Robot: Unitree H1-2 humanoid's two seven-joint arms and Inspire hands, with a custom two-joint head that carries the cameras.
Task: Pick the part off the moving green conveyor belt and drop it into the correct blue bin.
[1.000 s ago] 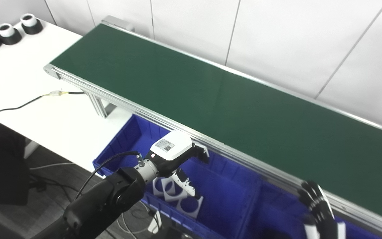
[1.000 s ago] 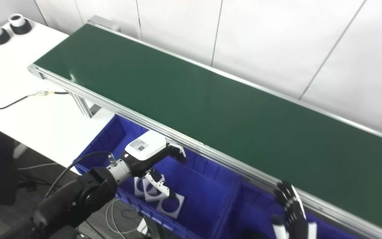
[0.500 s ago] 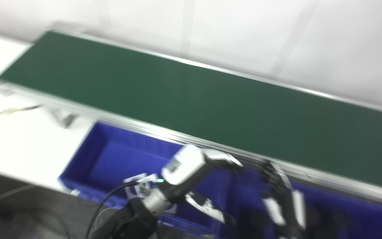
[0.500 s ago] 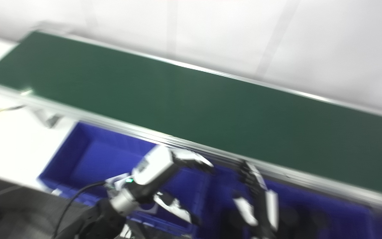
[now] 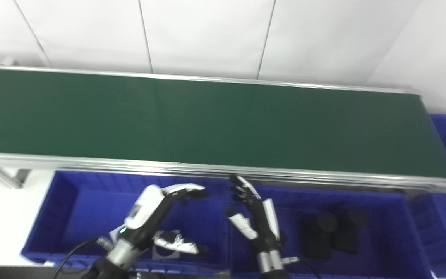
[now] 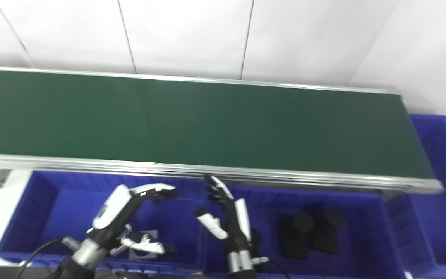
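Both hands were empty with fingers spread: the left hand (image 5: 151,211) hung over the left bin (image 5: 64,217), above a white part (image 5: 165,248); the right hand (image 5: 256,215) stood over the middle bin (image 5: 397,232), just left of two black parts (image 5: 329,232). The belt (image 5: 207,120) beyond carried no part.

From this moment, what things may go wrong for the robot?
1. The green belt shows no part, and both hands, left hand and right hand, hang low over the blue bins; a passing part might be missed.
2. Both open hands sit near the belt's metal rail; lifting carelessly may strike it.
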